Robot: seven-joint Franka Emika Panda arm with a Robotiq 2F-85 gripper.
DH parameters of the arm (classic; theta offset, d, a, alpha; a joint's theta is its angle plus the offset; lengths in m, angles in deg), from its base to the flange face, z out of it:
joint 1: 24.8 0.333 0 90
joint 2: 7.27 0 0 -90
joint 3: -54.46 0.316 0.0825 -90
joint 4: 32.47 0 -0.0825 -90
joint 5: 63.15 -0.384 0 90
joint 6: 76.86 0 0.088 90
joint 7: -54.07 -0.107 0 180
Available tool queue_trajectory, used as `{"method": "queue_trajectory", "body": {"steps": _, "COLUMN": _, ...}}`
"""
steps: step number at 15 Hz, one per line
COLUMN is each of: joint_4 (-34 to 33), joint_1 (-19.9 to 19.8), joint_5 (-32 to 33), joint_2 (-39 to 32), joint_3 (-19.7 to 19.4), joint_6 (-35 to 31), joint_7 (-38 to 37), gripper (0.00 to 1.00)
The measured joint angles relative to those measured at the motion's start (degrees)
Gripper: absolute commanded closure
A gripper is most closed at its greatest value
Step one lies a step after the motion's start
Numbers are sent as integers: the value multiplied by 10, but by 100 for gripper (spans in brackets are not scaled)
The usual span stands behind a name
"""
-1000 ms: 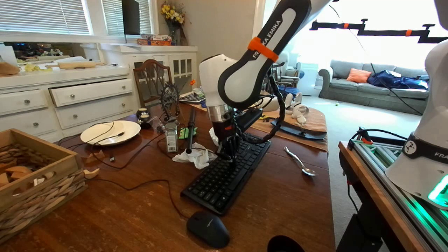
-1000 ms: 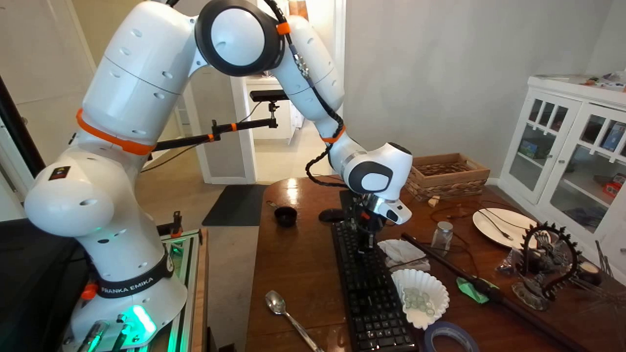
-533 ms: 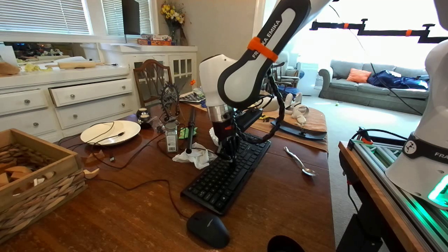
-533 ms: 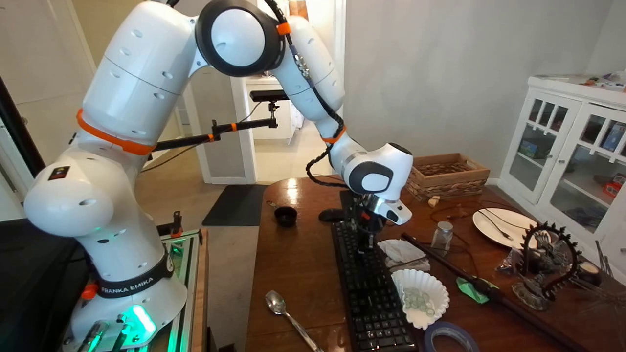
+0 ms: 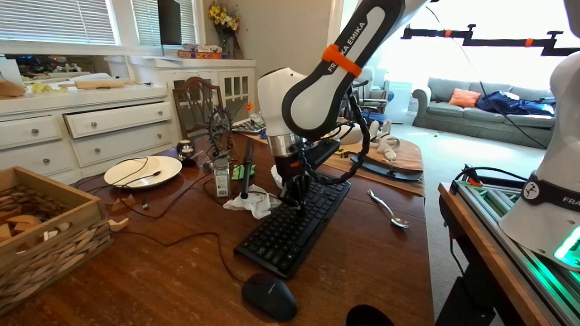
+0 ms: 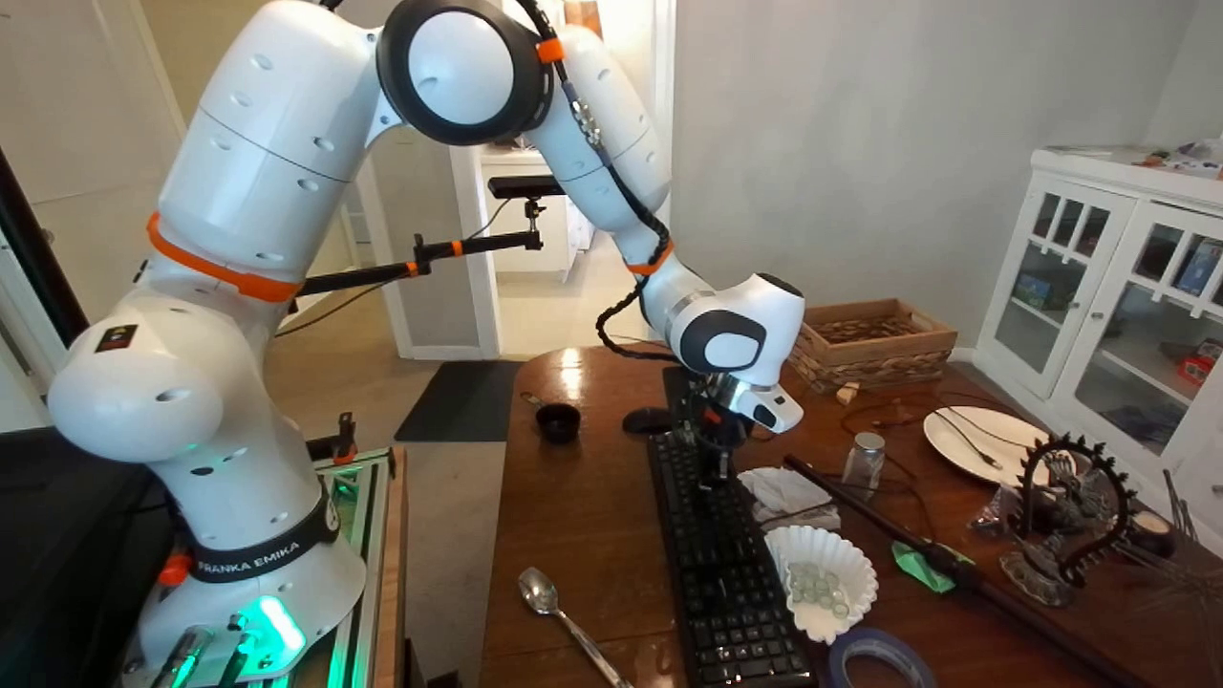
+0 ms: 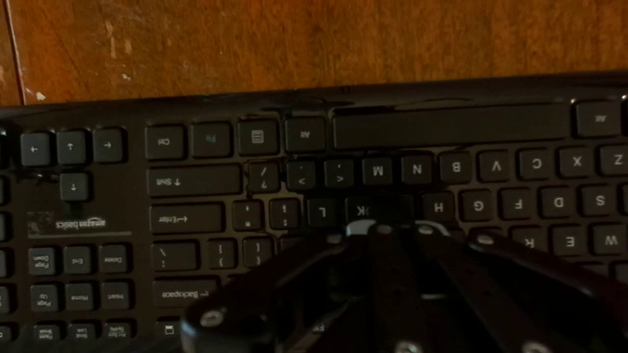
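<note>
Wrist view | gripper point(image 7: 397, 228): closed on nothing, pointing down, likely to keep its tip narrow | keyboard point(image 7: 304, 176): lies flat beneath it, contact cannot be told | white tissue point(image 6: 783, 492): just beside gripper, out of this view

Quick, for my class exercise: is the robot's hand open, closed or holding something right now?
Hand: closed, with nothing visible in its grip, down at the keyboard; whether it touches can't be told.

The keyboard point(image 7: 306, 184) reads "amazon basics" and the arm point(image 6: 268, 143) "FRANKA EMIKA".
</note>
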Motion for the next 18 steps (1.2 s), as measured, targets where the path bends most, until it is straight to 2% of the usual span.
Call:
{"method": "queue_trajectory", "body": {"steps": 11, "joint_4": 13, "joint_1": 20, "joint_5": 0, "joint_2": 30, "joint_3": 14, "joint_6": 52, "joint_7": -30, "gripper": 100}}
{"method": "queue_trajectory", "body": {"steps": 18, "joint_4": 14, "joint_1": 20, "joint_5": 0, "joint_2": 25, "joint_3": 19, "joint_6": 53, "joint_7": -30, "gripper": 100}}
